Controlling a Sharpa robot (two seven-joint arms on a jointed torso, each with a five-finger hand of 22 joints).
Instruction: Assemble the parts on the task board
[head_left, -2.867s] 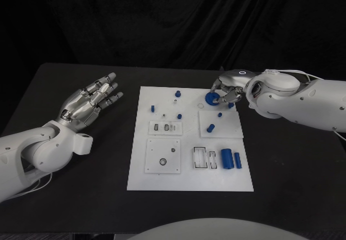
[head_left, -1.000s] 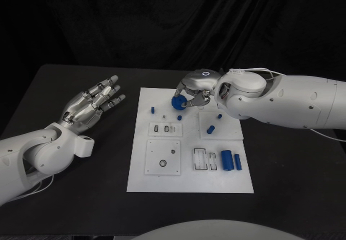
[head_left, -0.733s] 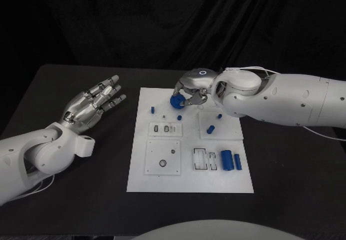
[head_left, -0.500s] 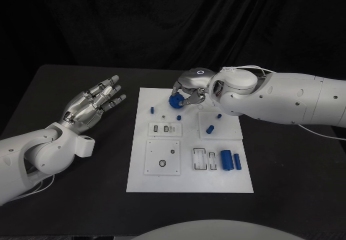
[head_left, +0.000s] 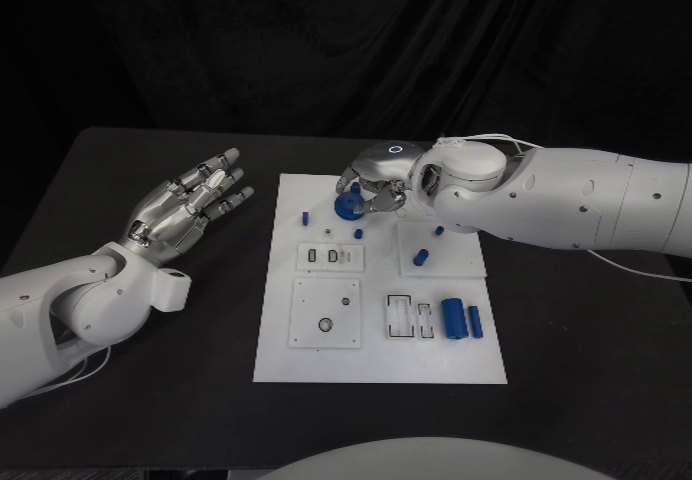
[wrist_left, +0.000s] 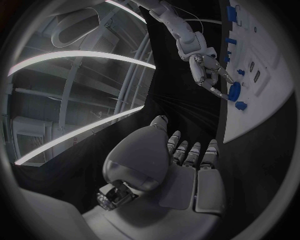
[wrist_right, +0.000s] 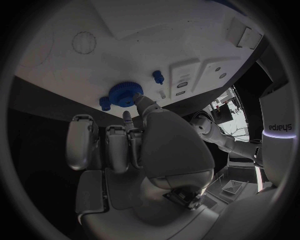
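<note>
Black tabletop (head_left: 159, 400) under dark drapery carries your white task board (head_left: 378, 365), which lies lengthwise away from the robot at the middle. Your right arm (head_left: 577, 205) reaches across the board's far right corner and hides that corner and part of the raised white plate (head_left: 462, 262) beneath it. Your left arm (head_left: 65, 305) is held above the tabletop clear of the board's left edge.

Left hand (head_left: 185, 207): fingers spread, palm sideways, holding nothing, near the board's far left corner but apart from it.

Right hand (head_left: 378, 186): fingertips pinching a blue gear (head_left: 348, 206) over the board's far end; the right wrist view shows the gear (wrist_right: 125, 93) toothed, low over the white surface, but you cannot tell whether it touches.

Parts nearby: two blue cylinders (head_left: 451, 320) lying side by side at the board's near right; a blue peg (head_left: 421, 257) on the raised plate; a small blue peg (head_left: 306, 216) left of the gear; a smaller stud (head_left: 358, 234) just nearer than the gear. One slotted white block (head_left: 330, 256) and a square plate (head_left: 327, 312) sit left of centre.
</note>
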